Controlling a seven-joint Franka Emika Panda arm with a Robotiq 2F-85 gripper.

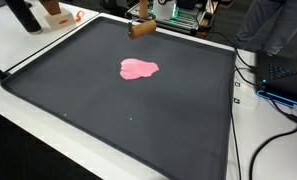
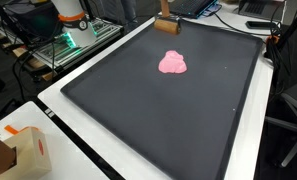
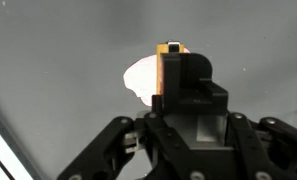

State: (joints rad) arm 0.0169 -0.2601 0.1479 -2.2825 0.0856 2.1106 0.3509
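A brown wooden roller is held in the air above the black mat. My gripper comes down on it from above and is mostly cut off by the frame's top in both exterior views. In the wrist view my gripper is shut on the roller, which looks yellow-orange beside the dark gripper parts. A flattened piece of pink dough lies on the mat below the roller, apart from it.
The mat has a raised rim. Cables and a dark device lie off one side. A cardboard box sits on the white table near a corner. A stand with green lights is behind the mat.
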